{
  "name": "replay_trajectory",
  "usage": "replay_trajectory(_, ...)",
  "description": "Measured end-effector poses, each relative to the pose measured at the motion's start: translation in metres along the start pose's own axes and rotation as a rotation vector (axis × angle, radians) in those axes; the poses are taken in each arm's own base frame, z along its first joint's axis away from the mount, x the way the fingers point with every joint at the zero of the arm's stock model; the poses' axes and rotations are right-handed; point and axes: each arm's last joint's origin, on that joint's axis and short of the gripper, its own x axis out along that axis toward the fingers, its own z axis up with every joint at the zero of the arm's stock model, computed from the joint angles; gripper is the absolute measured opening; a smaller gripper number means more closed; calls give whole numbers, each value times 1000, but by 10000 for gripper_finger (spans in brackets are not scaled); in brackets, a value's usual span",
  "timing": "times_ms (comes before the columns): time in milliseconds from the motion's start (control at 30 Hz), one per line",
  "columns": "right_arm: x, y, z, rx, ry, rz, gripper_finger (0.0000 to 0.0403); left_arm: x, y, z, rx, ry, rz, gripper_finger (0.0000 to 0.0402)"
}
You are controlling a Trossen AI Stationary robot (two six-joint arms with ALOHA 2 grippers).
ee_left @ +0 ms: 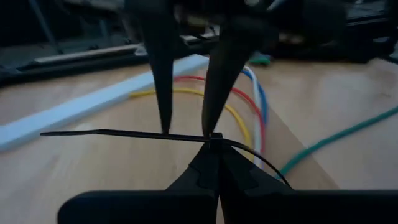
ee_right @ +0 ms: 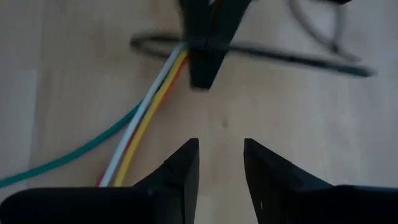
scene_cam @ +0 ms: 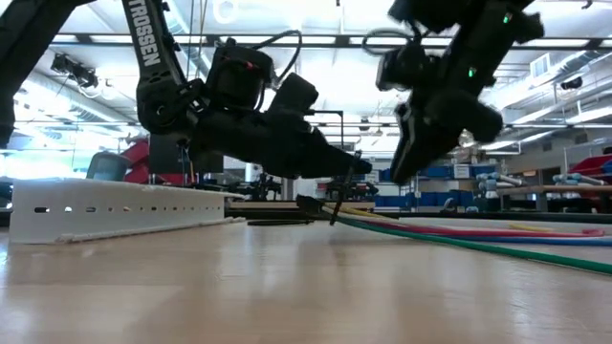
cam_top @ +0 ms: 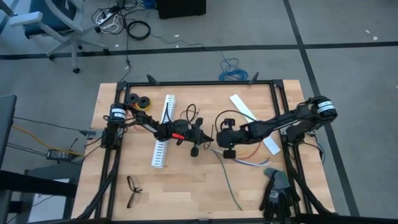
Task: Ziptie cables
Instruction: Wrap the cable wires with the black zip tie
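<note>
The left gripper (ee_left: 214,146) is clenched on a black ziptie (ee_left: 124,134) near the middle of the table; in the left wrist view its two dark fingertips meet at the strip, which runs straight out to one side while a thinner tail curves away on the other. Directly ahead of it, the right gripper (ee_right: 221,149) hangs above the wood with its fingers (ee_right: 186,165) parted by a narrow gap and nothing between them. In the right wrist view the left gripper's tip shows just beyond, at the point where the cables (ee_right: 146,118) come together under the ziptie. The cables, in yellow, red, white and blue, fan out from there across the table toward the right arm's side, with a green one (ee_left: 336,140) trailing off toward the table's near edge. In the high view the two grippers face each other at mid-table, the left one (cam_top: 194,134) beside a white slotted strip (cam_top: 163,134) and the right one (cam_top: 225,138) close to a second white strip (cam_top: 252,121). A pair of black eyeglasses (cam_top: 132,190) and black gloves (cam_top: 278,194) lie near the front edge.
</note>
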Motion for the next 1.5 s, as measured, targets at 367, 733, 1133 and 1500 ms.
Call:
replay_trajectory(367,-57,-10,0,72,-88,-55,111,17,-1,8,23,59,-66,4)
replay_trajectory(733,-35,-2,-37,280,-98,-89,111,21,-15,15,58,34,-11,5)
replay_trajectory(1133,-44,6,-102,521,-228,-34,111,21,-21,14,113,52,-20,5)
replay_trajectory(1500,-32,-2,-107,709,-622,121,111,23,-30,16,175,51,8,5)
